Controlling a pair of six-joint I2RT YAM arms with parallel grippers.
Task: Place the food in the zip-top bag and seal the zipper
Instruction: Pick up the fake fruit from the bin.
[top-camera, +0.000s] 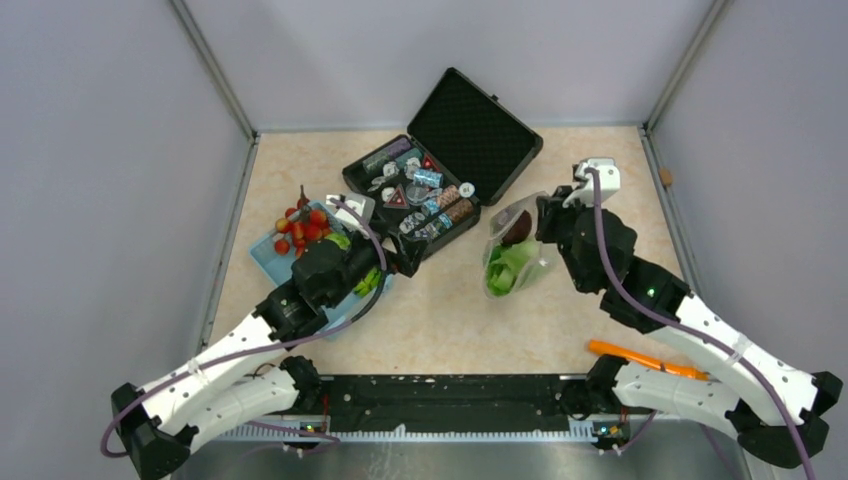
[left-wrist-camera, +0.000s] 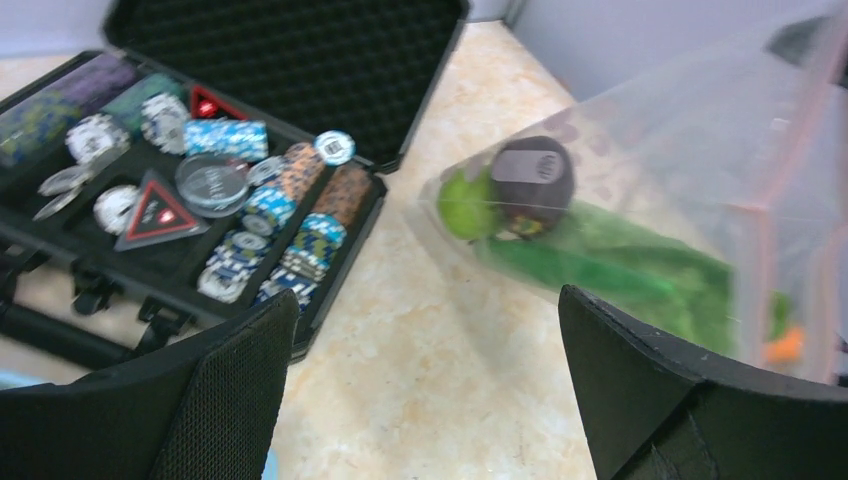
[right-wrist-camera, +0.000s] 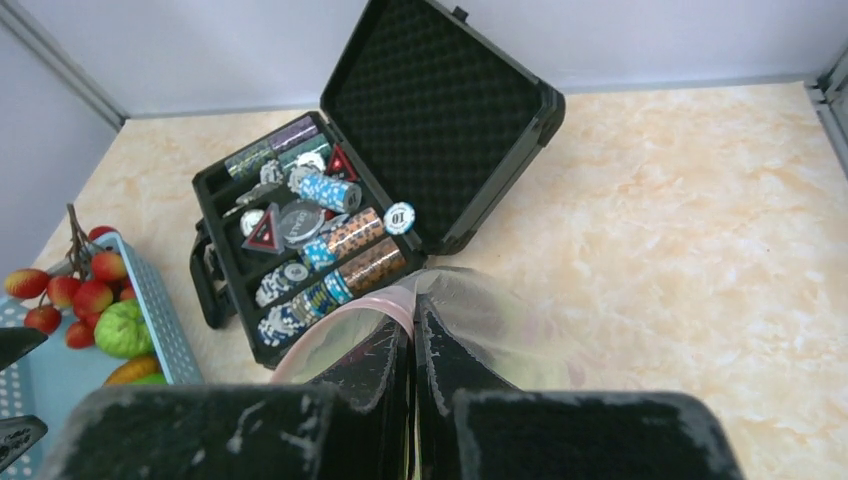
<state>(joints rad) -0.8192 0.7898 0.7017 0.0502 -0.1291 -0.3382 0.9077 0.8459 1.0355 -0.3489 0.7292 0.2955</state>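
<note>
The zip-top bag (top-camera: 515, 255) lies right of the black case, and the dark purple piece (top-camera: 517, 228) and green food (top-camera: 505, 272) are inside it. My right gripper (top-camera: 541, 226) is shut on the pink zipper strip (right-wrist-camera: 385, 300) at the bag's mouth. My left gripper (top-camera: 405, 258) is open and empty, high over the table between case and bag. In the left wrist view the gripper (left-wrist-camera: 430, 340) faces the bag (left-wrist-camera: 690, 150), which shows the purple piece (left-wrist-camera: 535, 178), a green ball (left-wrist-camera: 463, 205), long green food (left-wrist-camera: 640, 270) and an orange bit (left-wrist-camera: 785, 345). Cherry tomatoes (top-camera: 305, 225) and a green apple (right-wrist-camera: 124, 328) sit in the basket.
An open black case (top-camera: 440, 170) of chips stands at the back middle, close to the left fingers. The light blue basket (top-camera: 262, 255) sits at the left under the left arm. A long orange object (top-camera: 640, 358) lies near the right arm's base. Walls enclose the table.
</note>
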